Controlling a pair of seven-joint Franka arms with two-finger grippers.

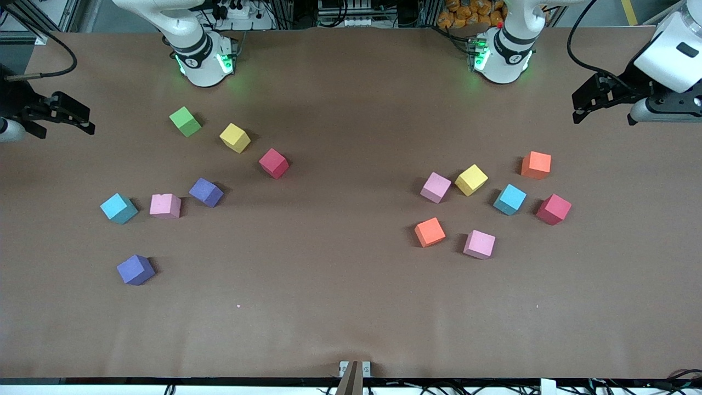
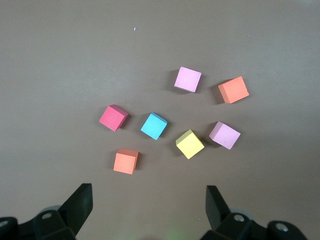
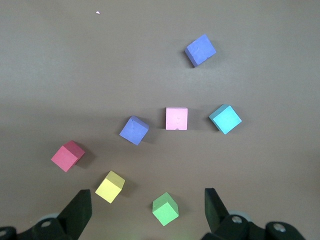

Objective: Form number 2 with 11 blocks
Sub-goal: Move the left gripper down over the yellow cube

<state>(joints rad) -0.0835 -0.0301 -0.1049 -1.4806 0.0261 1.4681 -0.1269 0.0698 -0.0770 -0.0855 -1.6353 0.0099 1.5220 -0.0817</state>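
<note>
Hovering at the frame's upper corners, our released left hand and right hand each overlook a nearby cluster of blocks.

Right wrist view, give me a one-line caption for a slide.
Open right tool over seven scattered foam cubes: two blue, plus pink, light blue, red, yellow and a green cube.
</note>
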